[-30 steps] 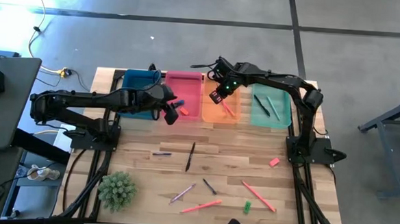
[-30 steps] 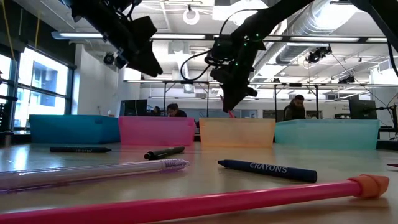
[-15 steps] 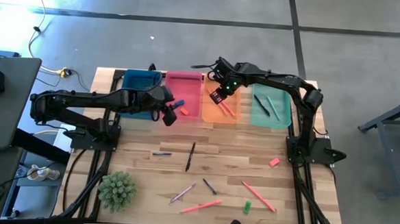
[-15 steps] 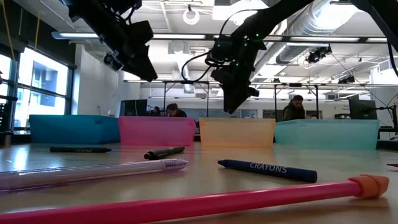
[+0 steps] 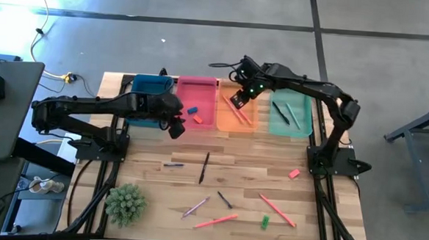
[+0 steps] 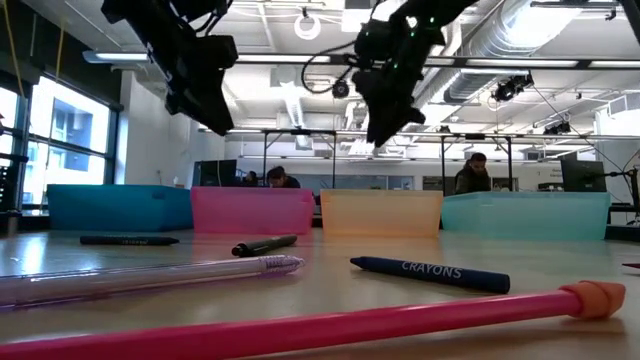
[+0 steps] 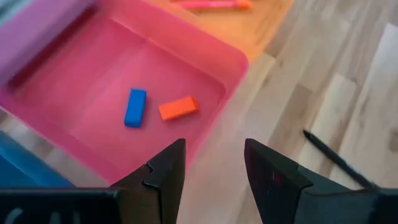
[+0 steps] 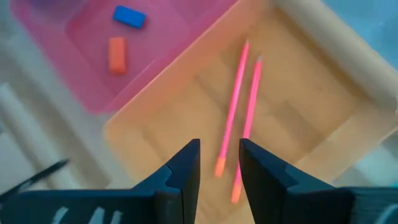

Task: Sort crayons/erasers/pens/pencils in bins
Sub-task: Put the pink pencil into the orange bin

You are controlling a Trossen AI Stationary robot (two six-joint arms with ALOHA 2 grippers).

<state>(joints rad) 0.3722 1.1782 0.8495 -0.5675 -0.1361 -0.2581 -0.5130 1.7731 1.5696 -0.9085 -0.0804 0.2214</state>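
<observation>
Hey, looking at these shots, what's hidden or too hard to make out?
- Blue bin contents: high view, the left arm covers much of it.
- All bins' insides: low view, their walls hide them.
- Green eraser: high view, too small to read its shape.
- Teal bin sticks: high view, too small to tell pens from pencils.

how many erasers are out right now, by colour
blue eraser: 1, in the pink bin
orange eraser: 1, in the pink bin
pink eraser: 1, on the table
green eraser: 1, on the table
total: 4
</observation>
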